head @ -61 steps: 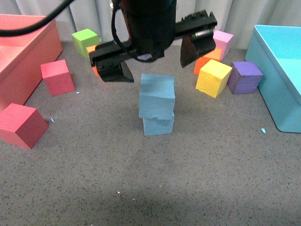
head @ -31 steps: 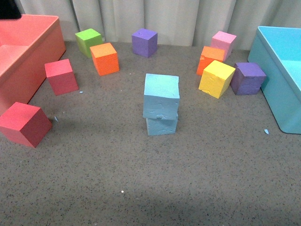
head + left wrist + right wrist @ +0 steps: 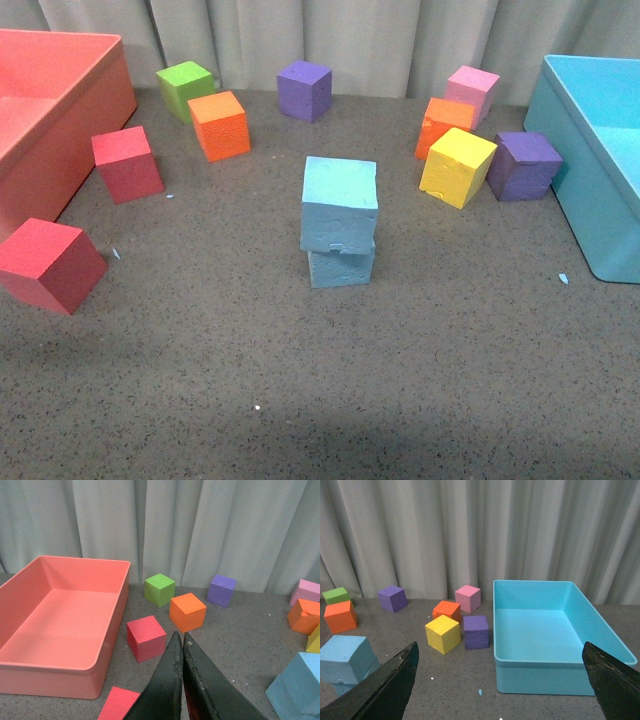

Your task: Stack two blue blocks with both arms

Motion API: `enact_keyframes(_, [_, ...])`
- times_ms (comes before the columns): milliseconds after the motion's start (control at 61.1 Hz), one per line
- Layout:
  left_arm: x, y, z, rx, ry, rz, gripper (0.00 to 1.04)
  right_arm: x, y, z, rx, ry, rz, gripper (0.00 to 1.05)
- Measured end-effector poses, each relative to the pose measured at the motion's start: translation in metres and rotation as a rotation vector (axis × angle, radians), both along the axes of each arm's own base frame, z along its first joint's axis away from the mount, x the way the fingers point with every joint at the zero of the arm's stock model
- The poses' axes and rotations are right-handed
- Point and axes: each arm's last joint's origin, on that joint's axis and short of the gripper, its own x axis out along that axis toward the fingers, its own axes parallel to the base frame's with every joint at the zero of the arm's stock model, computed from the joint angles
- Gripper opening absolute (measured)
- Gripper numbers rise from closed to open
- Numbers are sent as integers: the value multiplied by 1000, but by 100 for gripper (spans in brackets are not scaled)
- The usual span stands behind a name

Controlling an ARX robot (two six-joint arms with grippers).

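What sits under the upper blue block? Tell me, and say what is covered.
Under the upper blue block sits the second blue block, resting on the grey table. Only its front face shows; its top is covered by the upper block.

The blue blocks look like matt, chipped foam on a speckled, rough grey tabletop, beside smooth plastic-looking bins in turquoise and coral.

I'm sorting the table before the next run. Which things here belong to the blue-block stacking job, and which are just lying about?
Part of the job:
- upper blue block, resting on the lower one
- lower blue block

Lying about:
- red cubes
- green cube
- orange cubes
- purple cubes
- pink cube
- yellow cube
- pink bin
- turquoise bin
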Motion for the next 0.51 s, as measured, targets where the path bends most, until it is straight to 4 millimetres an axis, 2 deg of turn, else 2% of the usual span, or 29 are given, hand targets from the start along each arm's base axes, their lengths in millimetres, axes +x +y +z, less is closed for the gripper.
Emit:
enact_keyframes(393, [-35, 21, 0, 0, 2, 5, 4, 0, 0, 0, 0, 0, 0, 95])
enact_keyframes(508, [-41, 22, 3, 1, -7, 0, 4, 0, 0, 0, 0, 0, 0, 95])
